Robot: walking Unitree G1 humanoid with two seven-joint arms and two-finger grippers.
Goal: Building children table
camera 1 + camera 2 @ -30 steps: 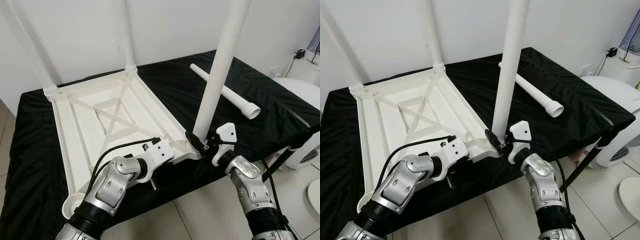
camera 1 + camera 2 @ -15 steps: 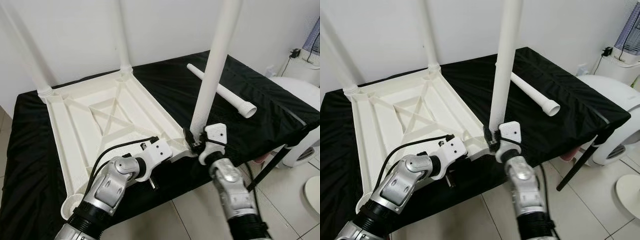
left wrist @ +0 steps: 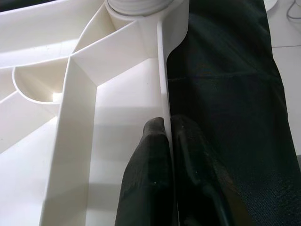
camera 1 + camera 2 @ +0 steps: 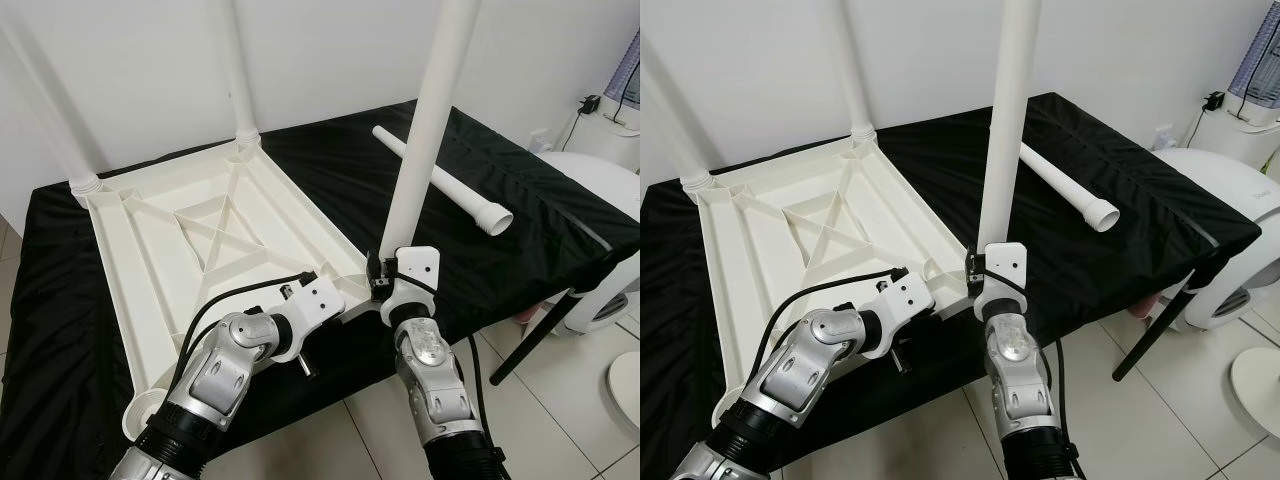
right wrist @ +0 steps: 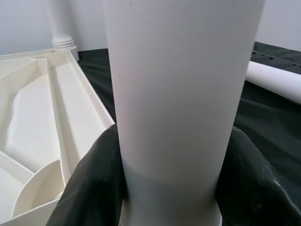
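I am holding the upright leg (image 4: pixel 425 130) near its base with my right gripper (image 4: pixel 385 285), a finger (image 5: pixel 89 188) pressing on either side of the white tube. The leg is standing at the near right corner of the tabletop (image 4: pixel 200 250), which is lying upside down on the black cloth (image 4: pixel 520 190). Compared with a second ago, my right forearm is now standing almost straight below the leg rather than reaching in from the right, and the wrist housing is now facing me squarely. The leg is leaning slightly less than it was.

My left gripper (image 3: pixel 167 129) is pinching the thin rim of the tabletop along its near edge, one finger (image 3: pixel 150 165) inside the rim and the other outside against the cloth, just left of the corner socket. Its grip is looking the same as a second ago.

Two more legs are standing in the far corners of the tabletop: one at the far left (image 4: pixel 50 110) and one at the far right (image 4: pixel 238 70). A loose leg (image 4: pixel 445 180) is lying flat on the cloth toward the far right corner, well apart from the tabletop, its flared end pointing to the right edge. The near left socket (image 4: pixel 145 405) is showing open, with no leg in it.

I am reading no writing or brand marks on any part.
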